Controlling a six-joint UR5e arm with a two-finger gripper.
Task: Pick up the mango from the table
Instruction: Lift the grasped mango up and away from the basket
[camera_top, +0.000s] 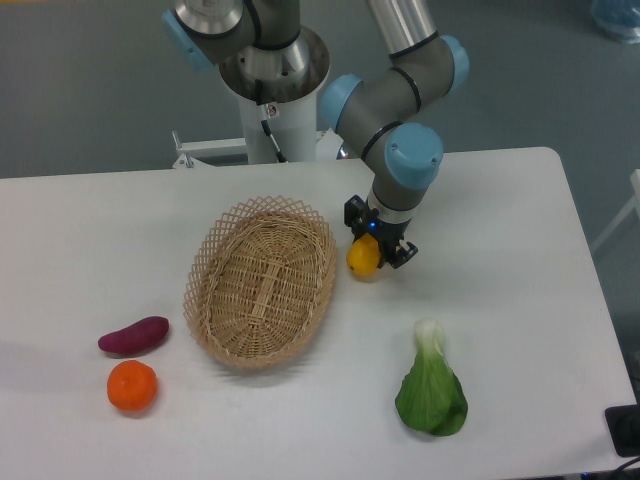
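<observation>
The mango (364, 259), yellow-orange and glossy, is on the white table (500, 220) just right of the basket's rim. My gripper (376, 243) comes straight down on it from above and covers its top. The black fingers (404, 251) stand on either side of the fruit and look closed against it. The mango is at or barely above the tabletop, with a small shadow under it.
An oval wicker basket (262, 281) lies left of the mango. A purple sweet potato (134, 335) and a round orange fruit (132, 386) are at the front left. A green bok choy (431, 384) lies at the front right. The robot base (272, 90) stands at the back.
</observation>
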